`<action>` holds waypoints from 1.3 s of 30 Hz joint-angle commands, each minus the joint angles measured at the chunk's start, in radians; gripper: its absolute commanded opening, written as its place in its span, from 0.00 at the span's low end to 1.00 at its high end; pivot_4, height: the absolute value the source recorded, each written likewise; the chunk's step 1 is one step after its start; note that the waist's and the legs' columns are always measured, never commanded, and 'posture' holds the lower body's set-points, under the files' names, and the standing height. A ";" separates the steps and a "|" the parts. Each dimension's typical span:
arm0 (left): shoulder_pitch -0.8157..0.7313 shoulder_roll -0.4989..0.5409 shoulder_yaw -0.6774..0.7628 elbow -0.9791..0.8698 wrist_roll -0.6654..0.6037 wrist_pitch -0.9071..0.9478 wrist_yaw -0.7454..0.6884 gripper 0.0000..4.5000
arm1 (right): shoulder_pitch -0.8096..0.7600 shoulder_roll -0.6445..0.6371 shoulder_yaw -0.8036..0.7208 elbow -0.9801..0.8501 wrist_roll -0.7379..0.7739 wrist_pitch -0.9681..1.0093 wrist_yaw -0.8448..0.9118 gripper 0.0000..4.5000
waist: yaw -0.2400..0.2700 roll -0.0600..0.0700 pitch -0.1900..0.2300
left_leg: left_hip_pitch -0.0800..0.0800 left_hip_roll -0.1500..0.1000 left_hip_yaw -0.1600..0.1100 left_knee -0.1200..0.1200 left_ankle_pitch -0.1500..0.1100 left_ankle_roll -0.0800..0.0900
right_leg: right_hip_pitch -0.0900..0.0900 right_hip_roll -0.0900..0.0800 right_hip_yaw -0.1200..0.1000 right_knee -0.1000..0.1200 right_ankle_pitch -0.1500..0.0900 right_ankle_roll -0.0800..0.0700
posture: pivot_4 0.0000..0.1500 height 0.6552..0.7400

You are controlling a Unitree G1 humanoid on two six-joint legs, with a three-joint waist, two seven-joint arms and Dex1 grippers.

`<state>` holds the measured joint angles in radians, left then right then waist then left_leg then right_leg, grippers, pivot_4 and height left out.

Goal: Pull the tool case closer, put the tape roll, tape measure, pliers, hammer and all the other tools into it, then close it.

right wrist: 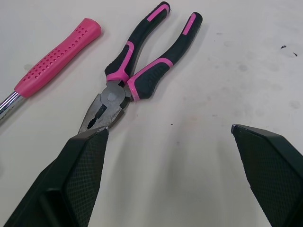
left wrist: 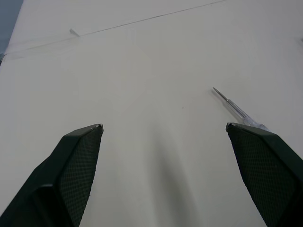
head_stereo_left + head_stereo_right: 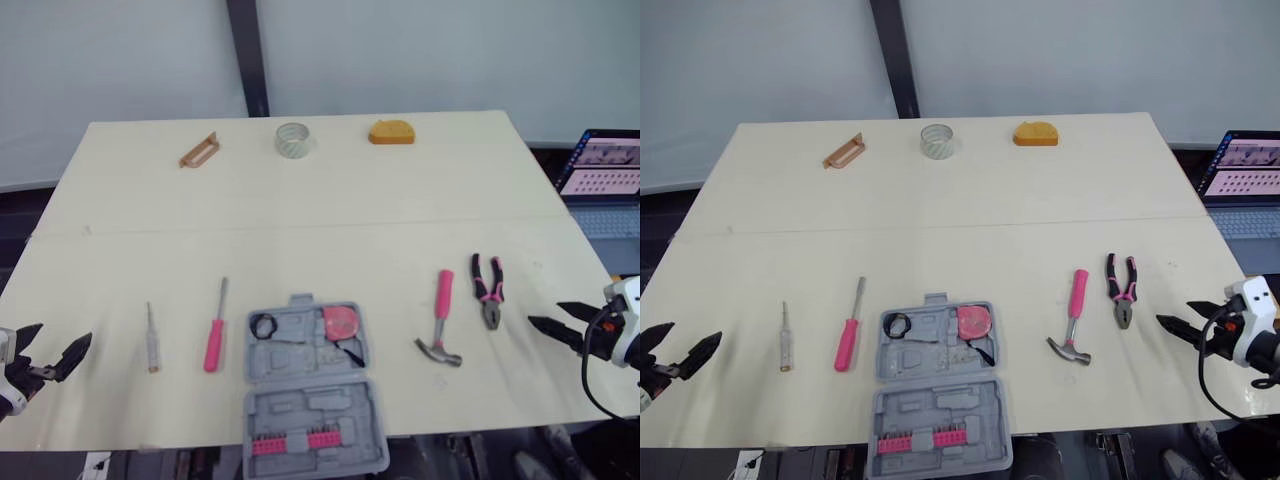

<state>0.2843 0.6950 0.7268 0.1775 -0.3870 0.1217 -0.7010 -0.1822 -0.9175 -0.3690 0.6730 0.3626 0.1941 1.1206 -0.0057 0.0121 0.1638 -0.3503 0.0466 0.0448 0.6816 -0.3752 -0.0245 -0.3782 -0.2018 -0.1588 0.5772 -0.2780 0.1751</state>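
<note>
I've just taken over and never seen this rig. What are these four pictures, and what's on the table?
It is a two-armed humanoid robot. The two wide pictures come from its head camera, looking down on the table. The two close ones come from its wrists, each looking forward along that arm. The left gripper and right gripper are both open and hold nothing. The grey tool case lies open at the near edge, with a pink tape measure in it. To its left lie a pink screwdriver and a slim clear screwdriver; to its right a hammer and pliers.
</note>
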 commanded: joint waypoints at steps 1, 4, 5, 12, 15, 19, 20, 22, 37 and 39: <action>-0.009 0.007 0.017 -0.041 -0.026 0.020 0.016 1.00 | -0.003 -0.006 -0.024 -0.041 0.016 -0.005 -0.003 0.98 | 0.000 0.000 0.000 | 0.000 0.000 0.000 0.000 0.000 0.000 | 0.000 0.000 0.000 0.000 0.000 0.000 | 1.00 1.00; -0.006 -0.005 0.000 -0.107 -0.039 0.056 0.023 1.00 | 0.007 0.003 -0.018 -0.133 0.033 0.020 0.003 0.98 | 0.000 0.000 0.000 | 0.000 0.000 0.000 0.000 0.000 0.000 | 0.000 0.000 0.000 0.000 0.000 0.000 | 1.00 1.00; -0.006 -0.007 -0.004 -0.126 -0.042 0.067 0.026 1.00 | 0.011 0.006 -0.016 -0.164 0.038 0.030 0.004 0.98 | 0.000 0.000 0.000 | 0.000 0.000 0.000 0.000 0.000 0.000 | 0.000 0.000 0.000 0.000 0.000 0.000 | 1.00 1.00; -0.009 -0.094 -0.107 -0.441 -0.105 0.227 0.122 1.00 | 0.018 0.051 0.060 -0.592 0.134 0.225 -0.011 0.98 | 0.004 0.000 0.000 | 0.000 0.000 -0.001 0.001 0.000 0.000 | 0.000 0.000 0.000 0.001 0.000 0.000 | 1.00 1.00; -0.020 -0.134 -0.171 -0.557 -0.118 0.285 0.170 1.00 | 0.013 0.070 0.079 -0.704 0.169 0.282 -0.026 0.98 | 0.009 0.000 0.000 | 0.000 0.000 -0.001 0.001 0.000 0.000 | 0.000 0.000 0.000 0.001 0.000 0.000 | 1.00 1.00; -0.035 -0.147 -0.261 -0.667 -0.130 0.314 0.158 1.00 | 0.038 0.089 0.079 -0.782 0.184 0.321 -0.061 0.98 | 0.021 0.000 0.000 | -0.001 0.000 -0.001 0.002 0.000 0.000 | 0.000 0.000 0.000 0.001 0.000 0.000 | 1.00 1.00; -0.040 -0.145 -0.279 -0.687 -0.138 0.319 0.149 1.00 | 0.045 0.094 0.075 -0.794 0.186 0.328 -0.072 0.98 | 0.024 0.000 0.000 | 0.000 0.000 -0.001 0.002 0.000 0.000 | 0.000 0.000 0.000 0.001 0.000 0.000 | 1.00 1.00; -0.080 -0.112 -0.351 -0.709 -0.126 0.310 0.099 1.00 | 0.075 0.116 0.060 -0.819 0.170 0.322 -0.125 0.98 | 0.032 0.000 0.000 | 0.000 0.000 -0.001 0.002 0.000 0.000 | 0.000 0.000 0.000 0.001 0.001 0.000 | 1.00 1.00; -0.564 -0.061 -0.858 -0.507 -0.004 0.150 -0.283 1.00 | 0.309 0.475 0.010 -1.003 -0.077 0.340 -0.798 0.98 | 0.027 0.001 -0.001 | 0.000 0.000 0.000 0.002 0.000 -0.001 | -0.001 0.001 0.001 0.003 0.001 -0.001 | 1.00 1.00; -0.617 -0.089 -0.891 -0.458 0.010 0.120 -0.311 1.00 | 0.307 0.511 0.022 -0.997 -0.102 0.338 -0.853 0.98 | 0.027 0.001 -0.001 | 0.000 0.000 0.000 0.002 0.000 -0.001 | -0.001 0.001 0.001 0.003 0.001 -0.001 | 1.00 1.00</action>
<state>-0.3108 0.6173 -0.1475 -0.2931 -0.3866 0.2784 -0.9856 0.1250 -0.4146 -0.3351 -0.2905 0.2832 0.5373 0.3198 0.0215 0.0131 0.1631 -0.3506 0.0468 0.0446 0.6840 -0.3748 -0.0252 -0.3793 -0.2007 -0.1574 0.5808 -0.2774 0.1745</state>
